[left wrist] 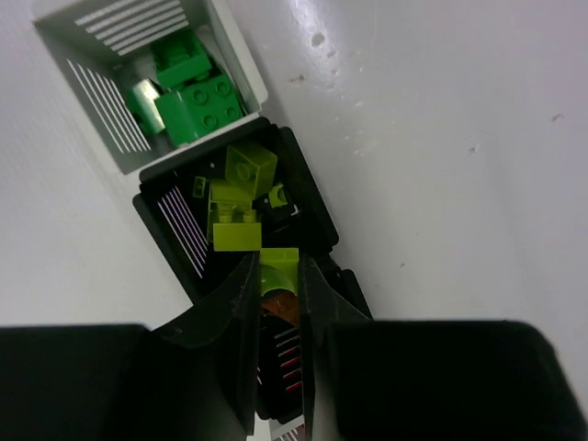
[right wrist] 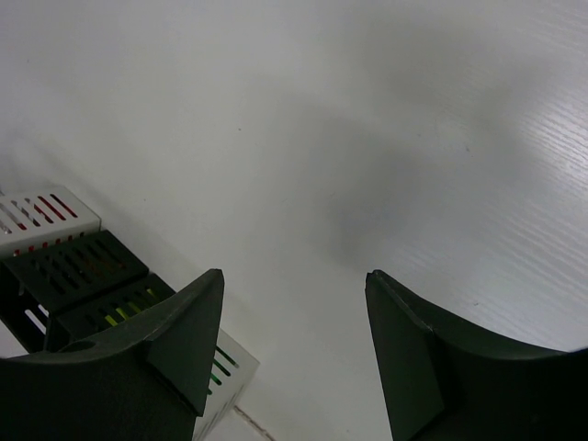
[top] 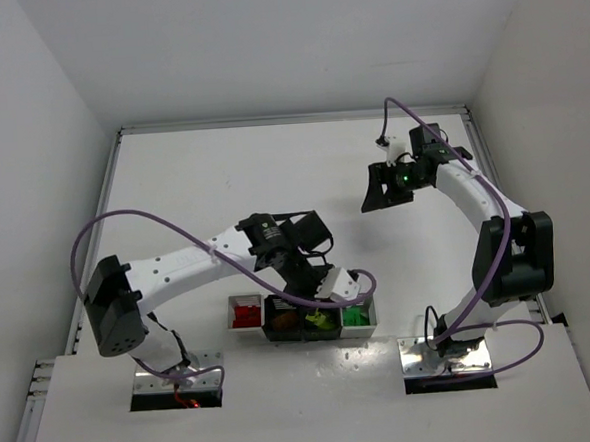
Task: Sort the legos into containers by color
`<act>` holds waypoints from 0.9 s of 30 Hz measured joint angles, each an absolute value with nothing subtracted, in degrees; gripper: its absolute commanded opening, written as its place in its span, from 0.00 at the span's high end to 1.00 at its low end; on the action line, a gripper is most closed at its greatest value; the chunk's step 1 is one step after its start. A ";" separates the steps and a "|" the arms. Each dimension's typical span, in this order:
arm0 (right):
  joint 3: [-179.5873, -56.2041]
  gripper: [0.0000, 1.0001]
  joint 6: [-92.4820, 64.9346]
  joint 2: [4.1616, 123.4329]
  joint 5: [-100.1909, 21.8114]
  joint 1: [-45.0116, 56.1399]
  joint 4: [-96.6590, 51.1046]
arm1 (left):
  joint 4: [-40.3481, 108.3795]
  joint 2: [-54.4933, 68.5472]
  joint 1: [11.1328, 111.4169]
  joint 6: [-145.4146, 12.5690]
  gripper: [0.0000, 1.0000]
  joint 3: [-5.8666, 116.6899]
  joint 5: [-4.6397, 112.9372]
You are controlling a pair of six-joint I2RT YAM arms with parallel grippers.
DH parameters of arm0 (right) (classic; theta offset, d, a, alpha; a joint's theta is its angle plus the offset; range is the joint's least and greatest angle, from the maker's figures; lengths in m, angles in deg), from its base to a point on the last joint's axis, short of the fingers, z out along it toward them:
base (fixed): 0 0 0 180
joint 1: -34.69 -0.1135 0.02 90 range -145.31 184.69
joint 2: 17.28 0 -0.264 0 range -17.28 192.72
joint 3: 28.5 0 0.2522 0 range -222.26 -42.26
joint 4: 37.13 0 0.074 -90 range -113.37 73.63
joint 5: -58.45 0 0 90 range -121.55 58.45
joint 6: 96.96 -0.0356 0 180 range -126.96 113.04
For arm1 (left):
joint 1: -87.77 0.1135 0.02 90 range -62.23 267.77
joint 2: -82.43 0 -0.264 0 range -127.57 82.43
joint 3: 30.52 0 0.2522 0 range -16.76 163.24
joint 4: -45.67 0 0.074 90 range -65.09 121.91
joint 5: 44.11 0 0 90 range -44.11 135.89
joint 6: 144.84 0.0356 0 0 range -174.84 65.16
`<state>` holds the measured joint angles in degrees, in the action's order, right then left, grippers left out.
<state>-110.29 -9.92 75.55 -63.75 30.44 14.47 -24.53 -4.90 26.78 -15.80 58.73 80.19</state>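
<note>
My left fingers [left wrist: 308, 294] pinch a tiny yellow-green plastic lego brick [left wrist: 278, 264] over the black square bin [left wrist: 184, 230], so it can join bricks of its colour. My right fingers [right wrist: 197, 340] stand wide and empty above the white desk [right wrist: 367, 138].

Left arm [top: 183, 268]: white shell links and black joint housings, the largest a boxy black block at lower left of the top view. Right arm [top: 479, 195]: same build, a curved white link and a black elbow block at the right. A purple cable [top: 124, 217] loops along each arm.

Base plates [top: 418, 354]: shiny metal, dotted with small screws or holes.

Green light [top: 405, 177] glows on the right wrist, with a white connector [top: 396, 147] above it.

Left gripper [left wrist: 278, 276] and right gripper [right wrist: 294, 285]: matte black, with wedge-shaped fingers and flat inner faces.
</note>
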 measured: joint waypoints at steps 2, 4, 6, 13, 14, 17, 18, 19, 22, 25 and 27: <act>-110.29 0.36 -9.70 75.55 -63.75 30.44 14.49 | -25.19 -6.58 26.28 -15.16 0.79 58.83 79.36; -110.29 0.36 -9.46 75.47 -63.73 30.44 14.63 | -25.60 -8.24 25.84 -14.77 0.74 58.94 78.49; -110.29 0.36 -9.09 75.23 -63.71 30.44 14.84 | -25.87 -9.38 25.27 -14.46 0.63 58.99 77.88; -110.18 0.36 -8.22 73.76 -63.73 30.44 15.37 | -25.98 -9.66 25.12 -13.46 0.42 60.50 76.15; -110.16 0.36 -8.19 73.70 -63.73 30.44 15.37 | -25.95 -9.66 25.32 -13.37 0.41 60.85 76.10; -109.96 0.36 -8.11 73.39 -63.73 30.44 15.54 | -26.11 -9.66 26.39 -13.26 0.38 62.99 76.56; -109.96 0.36 -8.04 73.30 -63.73 30.44 15.67 | -26.26 -9.66 27.15 -13.26 0.38 63.97 77.13; -109.96 0.36 -8.00 73.28 -63.73 30.44 15.70 | -26.28 -9.66 28.53 -13.28 0.38 65.68 77.94; -109.96 0.36 -7.78 73.28 -63.73 30.44 15.70 | -27.00 -9.66 31.70 -13.41 0.38 68.67 79.34; -110.16 0.36 -7.49 73.41 -63.69 30.44 15.76 | -25.39 -9.62 37.86 -18.22 0.36 70.92 81.33; -110.90 0.36 -7.30 73.89 -63.47 30.44 16.11 | -22.70 -9.62 45.03 -22.86 0.07 71.64 82.88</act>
